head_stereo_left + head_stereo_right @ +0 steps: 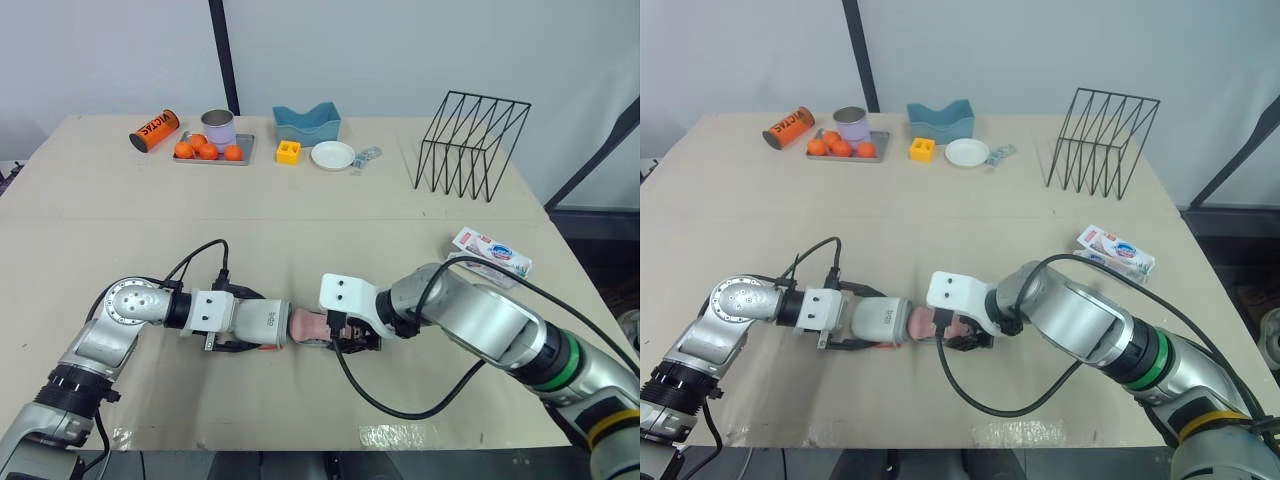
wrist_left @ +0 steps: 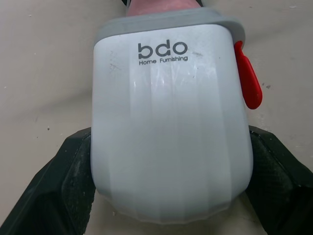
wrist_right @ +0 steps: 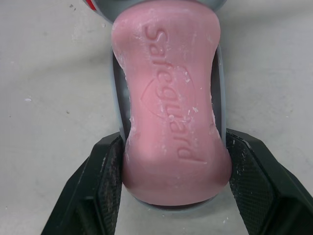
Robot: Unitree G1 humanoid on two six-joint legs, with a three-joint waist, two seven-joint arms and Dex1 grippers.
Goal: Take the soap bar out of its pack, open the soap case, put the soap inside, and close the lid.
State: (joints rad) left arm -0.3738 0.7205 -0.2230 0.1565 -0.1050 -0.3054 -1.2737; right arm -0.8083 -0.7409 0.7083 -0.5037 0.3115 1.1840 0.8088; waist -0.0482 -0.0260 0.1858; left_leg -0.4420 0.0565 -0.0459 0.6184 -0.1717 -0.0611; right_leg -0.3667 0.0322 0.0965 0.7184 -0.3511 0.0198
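- So, why pinch the soap case (image 2: 168, 122) with the left fingers (image 2: 68, 186) at all?
- To brace it. Clenched on both white flanks, flat on the tabletop (image 1: 300, 230), so no sliding when pushed from the mouth end.
- And at that mouth?
- Gripping the pink soap bar (image 3: 171, 112) by its long sides with the right fingers (image 3: 98, 186), pads tight, stamped face up. Lying over the case's grey rim (image 3: 116, 88), far tip at the mouth, near end sticking out.
- Mid-insertion, then?
- Seems so. Held by the sides, likely to leave clearance above and below for slipping in. Not yet seated; closing by the red tab (image 2: 248, 78) to follow.
- And the pack (image 1: 490, 253)?
- Well off from the case, beyond the right arm, out of the way.
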